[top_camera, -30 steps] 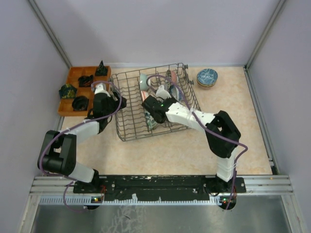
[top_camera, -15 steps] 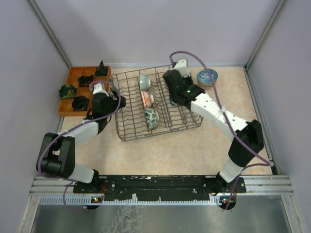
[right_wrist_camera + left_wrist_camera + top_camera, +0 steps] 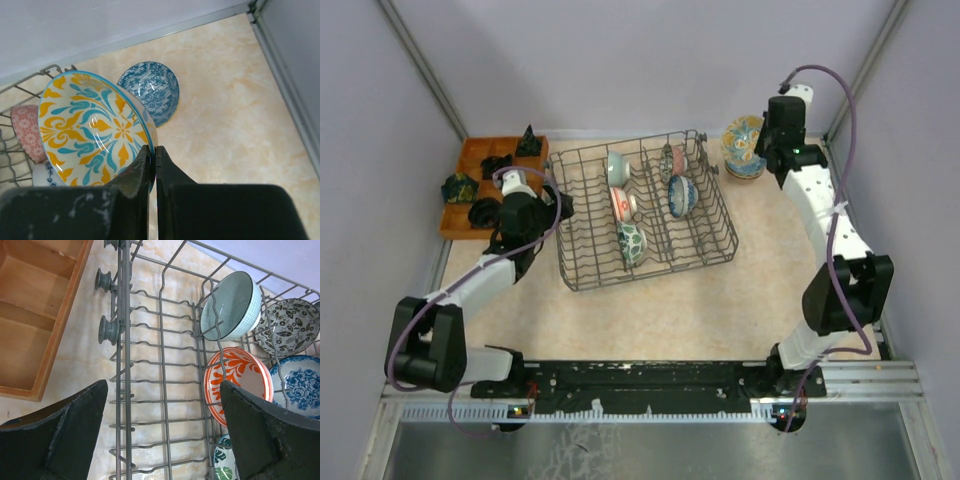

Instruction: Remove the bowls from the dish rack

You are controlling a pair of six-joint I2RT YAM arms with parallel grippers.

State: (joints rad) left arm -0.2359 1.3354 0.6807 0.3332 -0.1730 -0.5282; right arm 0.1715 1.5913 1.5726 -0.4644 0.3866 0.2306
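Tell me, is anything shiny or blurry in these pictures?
Right wrist view: little white glints on the yellow-and-blue bowl and the blue bowl beyond it; the right gripper looks soft up close. Left wrist view: the dish rack wires are sharp, the left gripper dark and dull. Top view: even light, faint shadows.

Orange tray: off to my left, back corner of the desk, split into compartments.
Dark objects: four black-green pieces sitting in that tray.
Desk: pale beige, marbled.
Walls: plain lilac-grey around me.
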